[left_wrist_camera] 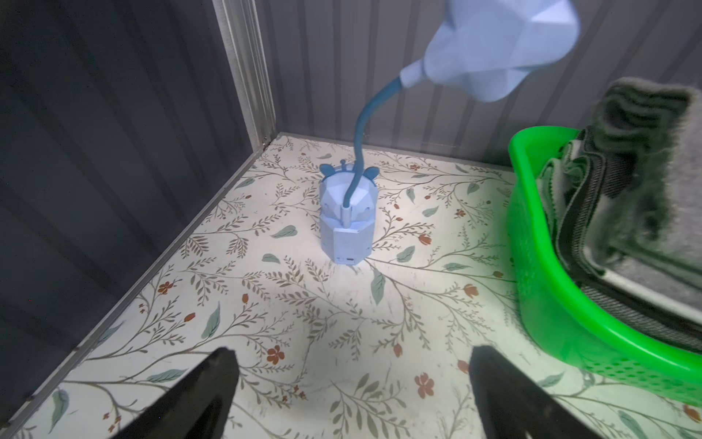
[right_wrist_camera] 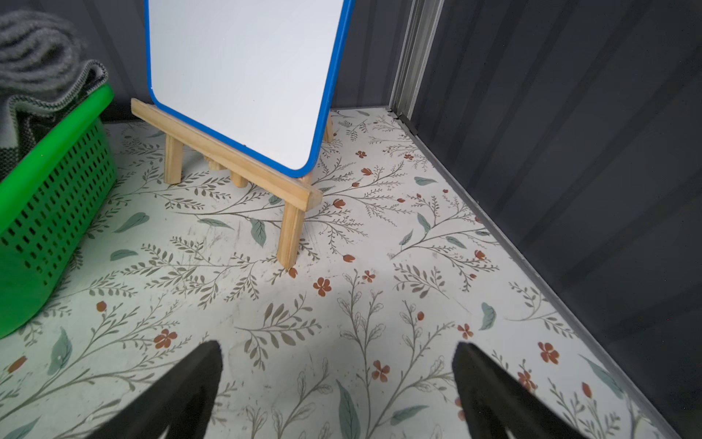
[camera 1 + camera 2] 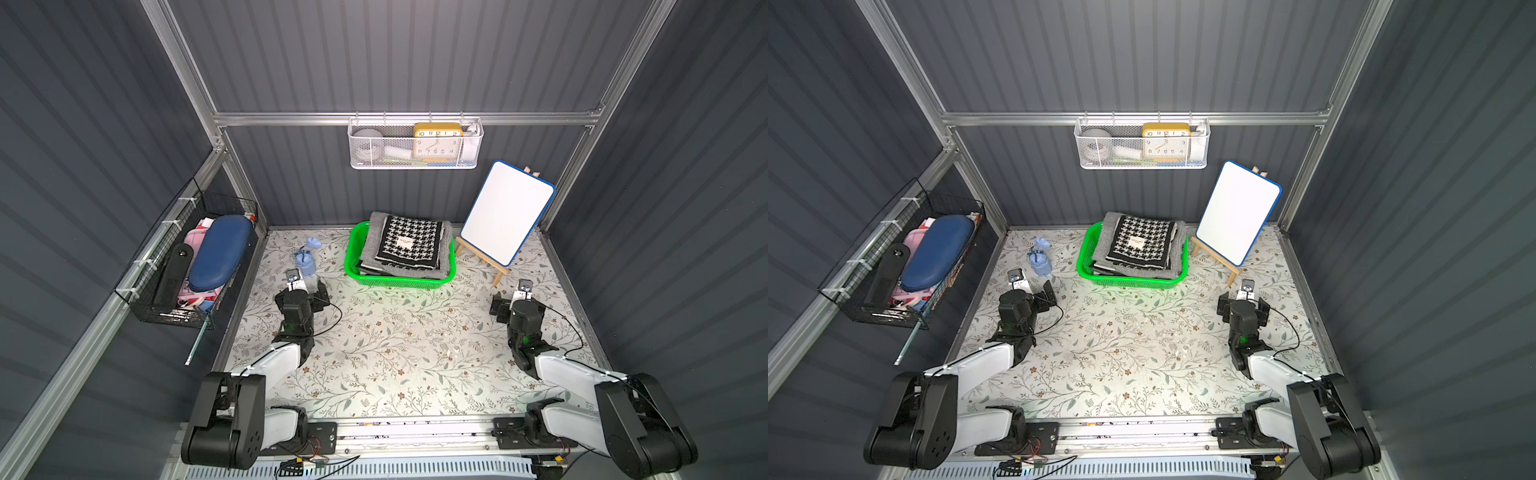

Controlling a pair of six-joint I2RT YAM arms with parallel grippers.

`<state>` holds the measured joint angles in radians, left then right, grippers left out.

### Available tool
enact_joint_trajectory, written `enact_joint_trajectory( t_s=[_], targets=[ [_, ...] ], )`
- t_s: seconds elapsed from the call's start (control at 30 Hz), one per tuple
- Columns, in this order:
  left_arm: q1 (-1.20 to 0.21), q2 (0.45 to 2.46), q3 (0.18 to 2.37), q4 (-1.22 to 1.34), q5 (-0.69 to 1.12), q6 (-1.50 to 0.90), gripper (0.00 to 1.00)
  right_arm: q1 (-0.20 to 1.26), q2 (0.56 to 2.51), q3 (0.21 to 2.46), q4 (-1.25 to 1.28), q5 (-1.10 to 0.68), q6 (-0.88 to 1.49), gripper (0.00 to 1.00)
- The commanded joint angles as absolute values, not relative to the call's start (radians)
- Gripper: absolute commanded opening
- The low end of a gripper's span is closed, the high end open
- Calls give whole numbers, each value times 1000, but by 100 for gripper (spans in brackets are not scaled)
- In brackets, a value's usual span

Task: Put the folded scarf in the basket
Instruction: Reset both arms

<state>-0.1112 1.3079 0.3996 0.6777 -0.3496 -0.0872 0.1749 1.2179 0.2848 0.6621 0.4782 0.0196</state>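
**Folded scarf lying in the green basket, both pincers spread and empty**

In both top views, a folded scarf (image 3: 405, 245), grey with a black-and-white houndstooth panel on top, is lying inside the bright green basket (image 3: 397, 281), just above the middle of the frame. The stack is rising above the basket's rim and is covering it along the back side. The basket is sitting on the desk (image 3: 395, 349), whose pale surface is printed with leaves and small red flowers.

The left pincer (image 1: 353, 353) is hanging over the desk to the lower left of the basket, apart from it. Its jaws are spread wide with nothing between them. In the left wrist view its black fingertips (image 1: 216, 380) are framing bare desk at the bottom of the frame. Just beyond it, a pale blue gooseneck lamp (image 3: 306, 261) is standing upright, left of the basket.

The right pincer (image 2: 337, 346) is hanging over the desk to the lower right of the basket, well apart from it. Its jaws are likewise spread and gripping nothing. Near it, a whiteboard (image 3: 507, 212) with a blue edge is leaning back on a small wooden easel (image 3: 484, 262), just right of the basket.

At the top middle of the frame, a white mesh wall basket (image 3: 415, 160) is hanging on the back wall (image 3: 291, 75) and holding a yellow clock (image 3: 437, 137). At the left of the frame, a black wire basket (image 3: 174, 316) is hanging on the side wall (image 3: 83, 124), holding a dark blue case (image 3: 220, 251) among other items.
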Motion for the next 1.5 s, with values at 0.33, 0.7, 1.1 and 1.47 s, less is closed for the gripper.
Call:
enact_joint_trajectory(
  t_s=[0.33, 0.7, 1.1, 1.47],
  targets=[
    [-15, 1393, 293, 1086, -242, -15, 99, 134, 1315, 339, 750, 335, 15, 99],
    [11, 1499, 356, 1148, -70, 53, 99, 65, 1471, 287, 1013, 293, 36, 99],
    [17, 1638, 321, 1386, 44, 18, 99, 60, 1562, 309, 1078, 289, 32, 99],
    [17, 1696, 360, 1366, 49, 32, 99, 51, 1562, 367, 970, 297, 48, 99]
  ],
)
